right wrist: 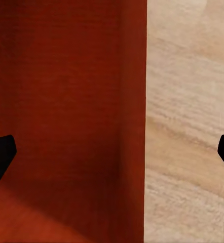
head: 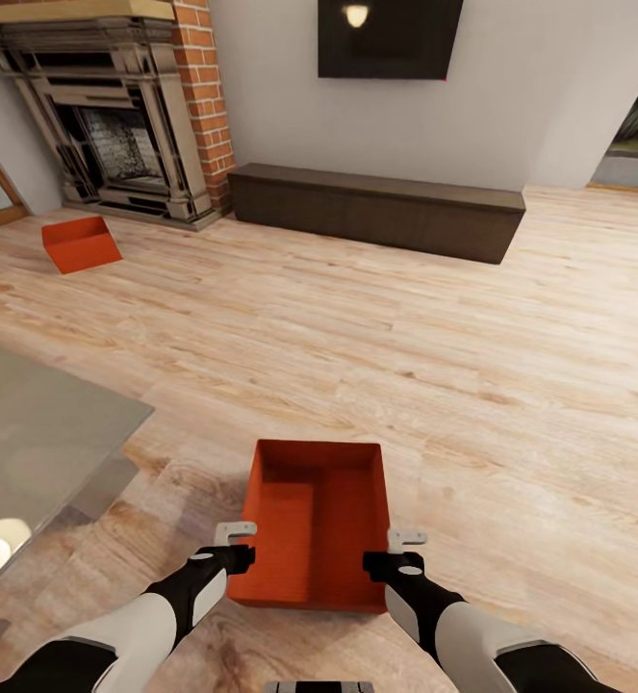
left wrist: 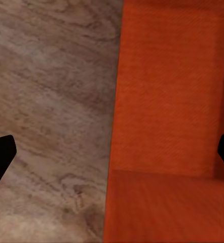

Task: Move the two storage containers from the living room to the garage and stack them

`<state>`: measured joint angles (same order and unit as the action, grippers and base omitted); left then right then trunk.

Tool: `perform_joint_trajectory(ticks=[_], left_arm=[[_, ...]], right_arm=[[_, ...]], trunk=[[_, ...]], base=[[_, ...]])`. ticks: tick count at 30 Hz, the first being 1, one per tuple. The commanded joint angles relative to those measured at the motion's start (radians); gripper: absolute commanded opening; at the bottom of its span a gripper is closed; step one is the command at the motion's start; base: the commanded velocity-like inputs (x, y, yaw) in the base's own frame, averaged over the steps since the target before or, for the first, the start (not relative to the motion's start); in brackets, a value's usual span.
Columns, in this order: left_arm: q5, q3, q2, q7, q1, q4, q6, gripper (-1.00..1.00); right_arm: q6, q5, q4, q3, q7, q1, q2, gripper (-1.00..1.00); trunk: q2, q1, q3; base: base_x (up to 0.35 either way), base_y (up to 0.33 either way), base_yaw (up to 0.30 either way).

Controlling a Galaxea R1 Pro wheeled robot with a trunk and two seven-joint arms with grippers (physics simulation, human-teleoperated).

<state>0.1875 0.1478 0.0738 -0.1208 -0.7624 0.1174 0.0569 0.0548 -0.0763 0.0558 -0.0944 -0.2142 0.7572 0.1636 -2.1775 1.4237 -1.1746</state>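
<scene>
Wood-plank living-room floor (head: 376, 327) under orange container (head: 314, 525)

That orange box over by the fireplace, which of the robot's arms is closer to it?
Left. The left gripper is at the near container's left wall, on the far container's side; the right gripper is at its right wall.

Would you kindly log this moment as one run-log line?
room: living room | near container: on wood floor, between both arms | left claw: open over its wall | right claw: open over its wall | far container: by fireplace
</scene>
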Motion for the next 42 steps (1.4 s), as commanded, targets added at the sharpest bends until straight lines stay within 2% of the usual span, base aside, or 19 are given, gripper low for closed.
perform_joint_trajectory(ticks=[1, 7, 22, 34, 42], left_arm=[[0.009, 0.009, 0.000, -0.005, 0.000, 0.002, 0.005, 1.00], [0.009, 0.009, 0.000, -0.005, 0.000, 0.002, 0.005, 1.00], [0.010, 0.009, 0.000, -0.011, 0.000, 0.002, 0.004, 1.00], [0.010, 0.009, 0.000, -0.011, 0.000, 0.003, 0.004, 1.00], [0.010, 0.009, 0.000, -0.011, 0.000, 0.002, 0.004, 1.00]], right_arm=[[0.003, -0.008, -0.001, -0.008, -0.004, 0.001, 0.000, 1.00], [0.003, -0.008, -0.002, -0.008, -0.004, 0.001, -0.001, 1.00], [0.003, -0.008, -0.002, -0.009, -0.005, 0.001, -0.003, 1.00], [0.003, -0.008, -0.001, -0.010, -0.004, 0.001, -0.021, 1.00], [0.003, -0.008, -0.001, -0.010, -0.005, 0.001, -0.024, 1.00]], trunk=[[-0.008, 0.004, -0.004], [-0.050, 0.027, -0.023], [-0.050, 0.027, -0.023], [-0.050, 0.027, -0.023], [-0.050, 0.027, -0.023]], base=[[0.000, 0.000, 0.000], [0.000, 0.000, 0.000], [0.000, 0.000, 0.000], [0.000, 0.000, 0.000], [0.000, 0.000, 0.000]])
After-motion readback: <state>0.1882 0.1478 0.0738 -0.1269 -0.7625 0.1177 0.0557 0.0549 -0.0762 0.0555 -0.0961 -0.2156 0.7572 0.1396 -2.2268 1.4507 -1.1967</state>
